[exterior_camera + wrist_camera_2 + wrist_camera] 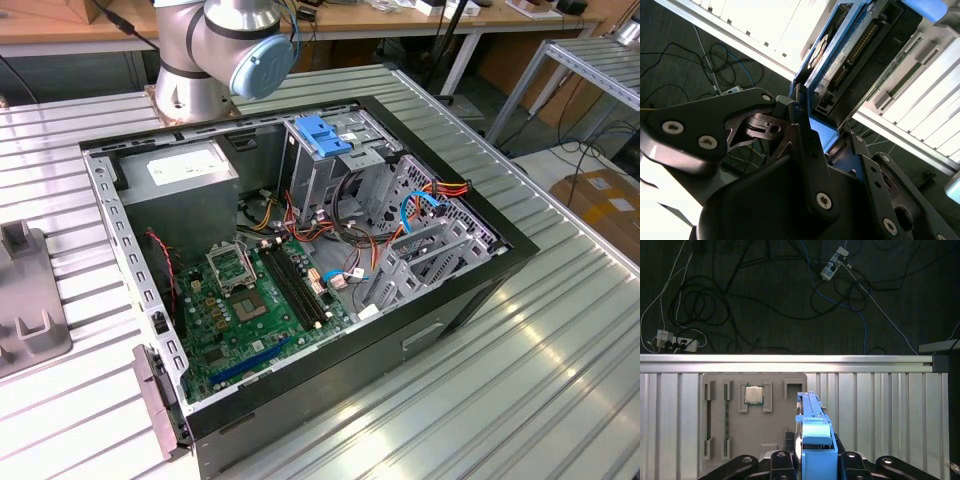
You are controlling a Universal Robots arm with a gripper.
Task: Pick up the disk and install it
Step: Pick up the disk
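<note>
A ribbed metal table stands in a workshop, with dark floor and loose cables beyond its edge. In the first wrist view the gripper is clamped on the disk, one black finger on each side of its bright blue rail. The disk stands on edge and points away from the wrist, held in the air above the table. In the second wrist view the disk shows its grey body and connector row between blue rails.

Beyond the held disk in the first wrist view, a grey tray lies on the table, with a small square chip seated in one recess.

In the exterior view the arm rises from its base at the far edge of the table. Just near of the base lies an open computer case. Inside it are a green motherboard and a metal cage topped by a blue bracket.
</note>
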